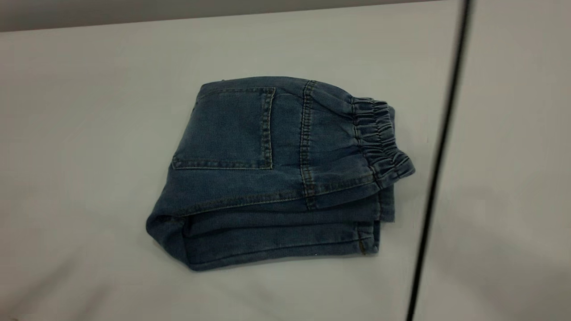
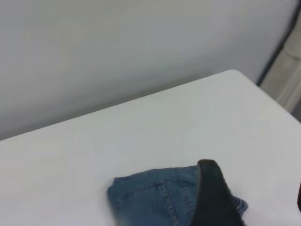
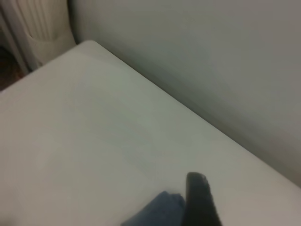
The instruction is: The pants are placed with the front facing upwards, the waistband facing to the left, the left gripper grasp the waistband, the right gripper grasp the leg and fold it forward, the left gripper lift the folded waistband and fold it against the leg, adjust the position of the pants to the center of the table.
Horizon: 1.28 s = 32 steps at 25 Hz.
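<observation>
Denim shorts (image 1: 276, 174) folded into a compact stack, mid-counter (image 1: 89, 133), back patch pocket (image 1: 225, 129) up, waistband (image 1: 379, 138) at the right end. My left fingers (image 2: 214, 197) hang above the stack, not touching; my right fingers (image 3: 200, 202) just beside its edge. One finger visible on each, so can't tell whether either is released or clenched. Thin black cable (image 1: 439, 151) crosses the exterior view right of the shorts.

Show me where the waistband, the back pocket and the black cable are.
waistband (image 1: 379, 136), exterior view, middle of the gathered elastic band.
back pocket (image 1: 227, 129), exterior view, centre of the stitched patch.
black cable (image 1: 439, 151), exterior view, midway along the line crossing the table (image 1: 89, 111).
</observation>
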Available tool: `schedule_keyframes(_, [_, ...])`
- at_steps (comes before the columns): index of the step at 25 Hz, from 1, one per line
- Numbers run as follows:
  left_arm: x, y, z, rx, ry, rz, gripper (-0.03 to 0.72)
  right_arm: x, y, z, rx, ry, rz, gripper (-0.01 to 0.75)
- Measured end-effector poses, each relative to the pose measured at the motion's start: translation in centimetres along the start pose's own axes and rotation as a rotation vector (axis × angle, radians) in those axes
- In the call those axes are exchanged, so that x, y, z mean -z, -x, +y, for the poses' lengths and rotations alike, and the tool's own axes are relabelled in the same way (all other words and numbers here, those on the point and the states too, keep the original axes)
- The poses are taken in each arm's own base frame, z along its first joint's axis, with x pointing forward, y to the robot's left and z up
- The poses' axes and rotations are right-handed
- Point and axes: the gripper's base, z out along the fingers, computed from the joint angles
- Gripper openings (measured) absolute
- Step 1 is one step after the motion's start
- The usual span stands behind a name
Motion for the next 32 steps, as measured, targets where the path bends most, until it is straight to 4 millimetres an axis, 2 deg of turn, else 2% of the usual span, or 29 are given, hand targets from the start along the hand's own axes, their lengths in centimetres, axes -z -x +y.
schedule_keyframes(3, [2.2,-1.6,-1.5,0.0,0.061,0.008,0.391,3.9,-1.8,0.3,0.001,-0.001,-0.01,0.405])
schedule_keyframes(6, [3.4,-3.6,-2.3,0.027,0.112,0.009,0.391,6.6,-4.6,0.7,0.021,0.006,0.017,0.405])
schedule_keyframes(11, [4.0,-7.6,-3.5,0.083,0.121,-0.008,0.391,9.7,-10.5,1.4,0.056,0.032,0.073,0.405])
schedule_keyframes(13, [4.0,-9.7,-3.8,0.081,0.133,-0.006,0.391,10.5,-13.4,1.9,0.045,0.056,0.104,0.405])
schedule_keyframes(18, [4.0,-14.4,-3.6,0.098,0.229,0.032,0.391,12.0,-20.7,3.0,0.004,0.111,0.124,0.405])
schedule_keyframes(21, [4.0,-16.5,-3.0,0.123,0.32,0.044,0.391,11.9,-25.3,3.3,-0.033,0.106,0.143,0.405])
schedule_keyframes(25, [3.6,-17.5,-2.2,0.153,0.377,0.075,0.391,11.8,-30.8,3.5,-0.065,0.089,0.147,0.405])
schedule_keyframes(28, [3.4,-17.8,-1.5,0.144,0.427,0.083,0.391,11.6,-34.0,3.5,-0.076,0.063,0.137,0.405])
schedule_keyframes(30, [3.2,-17.9,-0.8,0.133,0.474,0.06,0.391,11.5,-35.5,3.5,-0.089,0.043,0.123,0.405])
schedule_keyframes(32, [2.7,-18.4,-0.4,0.136,0.486,0.072,0.391,11.7,-36.2,3.4,-0.087,0.024,0.072,0.405])
